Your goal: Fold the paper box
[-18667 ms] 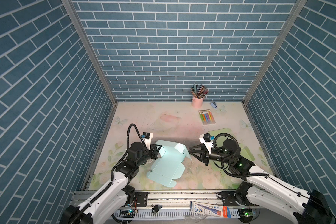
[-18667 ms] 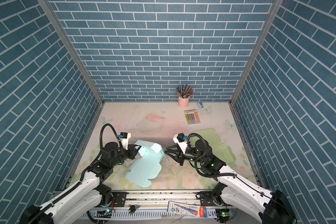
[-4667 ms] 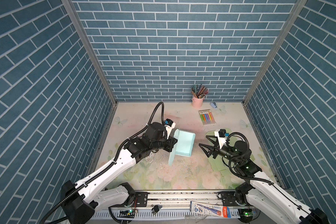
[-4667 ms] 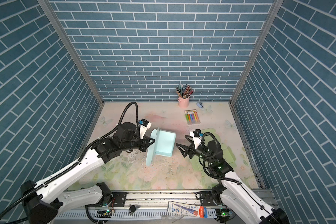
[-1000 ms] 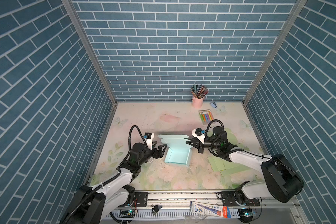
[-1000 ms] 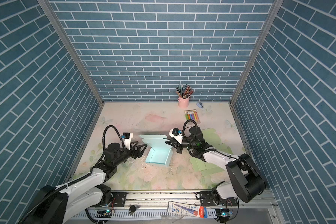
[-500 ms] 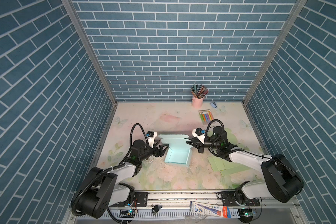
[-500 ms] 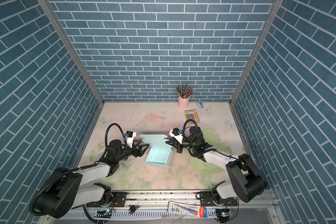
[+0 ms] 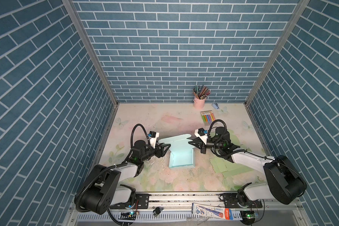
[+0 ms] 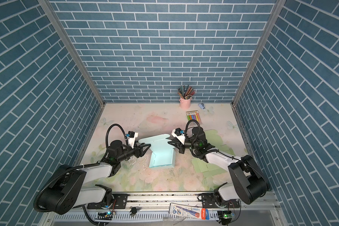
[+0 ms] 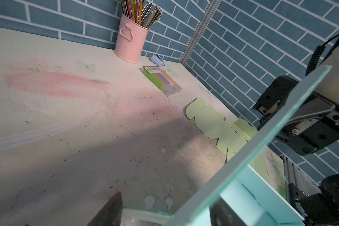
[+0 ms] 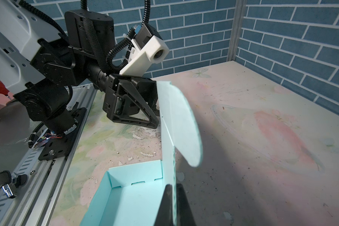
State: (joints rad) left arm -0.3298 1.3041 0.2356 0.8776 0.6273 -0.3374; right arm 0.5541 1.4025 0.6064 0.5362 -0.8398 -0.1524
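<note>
Paper box (image 9: 181, 158) lid (image 12: 176, 117) upright, right fingers (image 12: 164, 205) pinching it, left fingers (image 11: 111, 209) straddling.

Even overhead light is filling both top views, and they are rendering sharply, though the brick walls (image 9: 164, 58) are splaying toward the edges. In the wrist views a broad soft shadow is darkening the counter (image 11: 145, 137), the paper box (image 12: 133, 203) is glowing brightly inside, and nearest surfaces are blurring.
</note>
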